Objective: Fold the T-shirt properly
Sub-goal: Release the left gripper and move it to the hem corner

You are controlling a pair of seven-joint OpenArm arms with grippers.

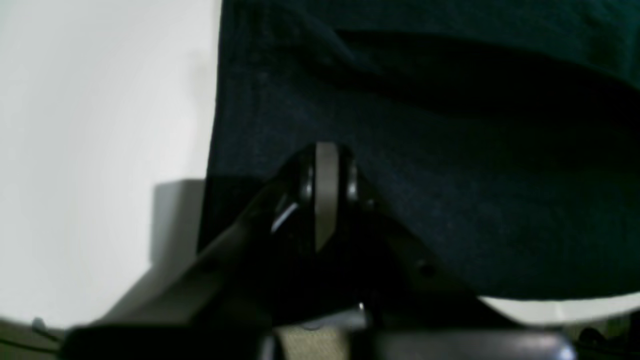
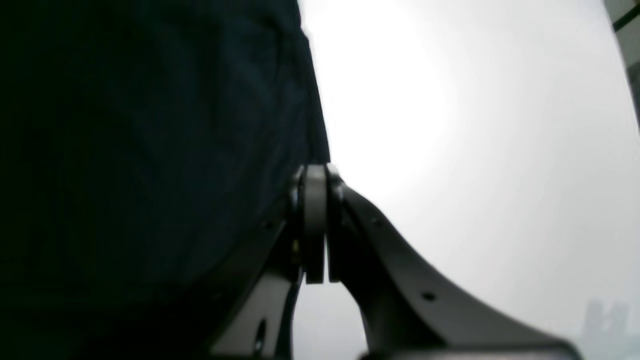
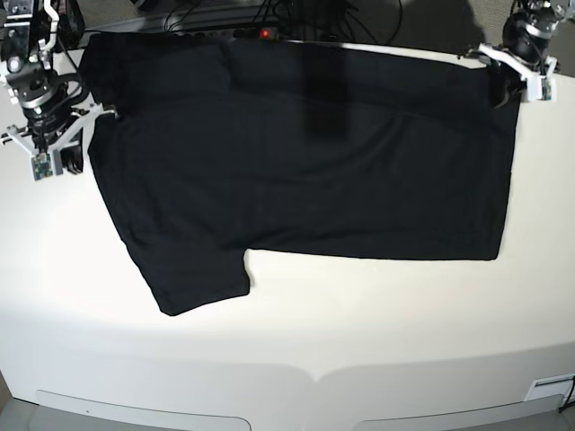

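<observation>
The black T-shirt (image 3: 305, 171) lies on the white table (image 3: 359, 314) with its far side folded over, plain side up, with one sleeve (image 3: 198, 283) pointing toward the front. My left gripper (image 3: 500, 83) is at the shirt's far right corner. In the left wrist view it (image 1: 326, 147) is shut, with the dark cloth (image 1: 450, 175) meeting its tip. My right gripper (image 3: 94, 117) sits at the shirt's left edge. In the right wrist view it (image 2: 316, 167) is shut where the cloth's edge (image 2: 150, 150) ends.
Cables and a power strip with a red light (image 3: 265, 34) run along the table's back edge behind the shirt. Bare white table stretches from the shirt to the curved front edge (image 3: 314, 373).
</observation>
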